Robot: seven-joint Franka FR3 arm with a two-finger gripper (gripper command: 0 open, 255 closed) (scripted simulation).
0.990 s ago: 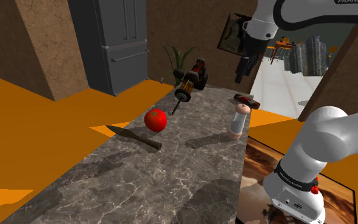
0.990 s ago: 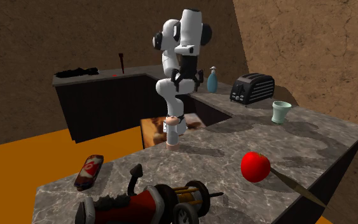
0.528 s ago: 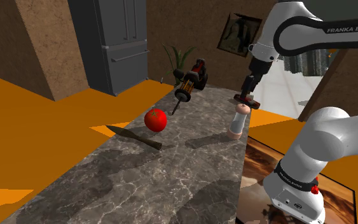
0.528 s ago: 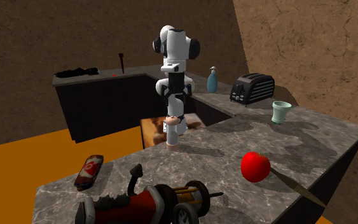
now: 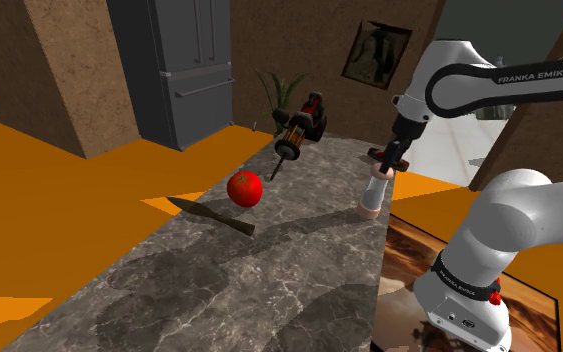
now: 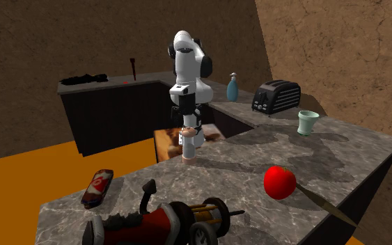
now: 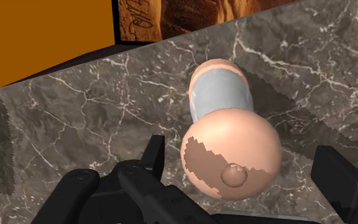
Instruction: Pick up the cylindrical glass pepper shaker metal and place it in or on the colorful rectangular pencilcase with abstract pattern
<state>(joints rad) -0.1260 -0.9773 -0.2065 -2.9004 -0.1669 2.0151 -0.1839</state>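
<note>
The pepper shaker (image 5: 372, 195) stands upright near the marble counter's edge, with a peach rounded cap and base and a pale grey middle (image 7: 222, 95). It also shows in the second exterior view (image 6: 186, 145). My black gripper (image 5: 385, 166) hangs straight over it, open, one finger on each side of the cap (image 7: 231, 159) without touching it. From the second exterior view the gripper (image 6: 186, 127) sits just above the shaker's top. The pencil case (image 6: 97, 186), red and dark with a pattern, lies flat near the counter's corner; part of it (image 5: 373, 153) peeks out behind the gripper.
A red tomato (image 5: 245, 187) and a dark knife (image 5: 214, 215) lie mid-counter. A red and black toy vehicle (image 5: 299, 125) sits at the far end. A toaster (image 6: 276, 95), pale cup (image 6: 308, 122) and blue bottle (image 6: 233, 87) stand on the adjoining counter.
The arm has swung in and lowered, bringing the gripper from high above the counter's far end down over the shaker's cap. The shaker and other objects have not moved.
</note>
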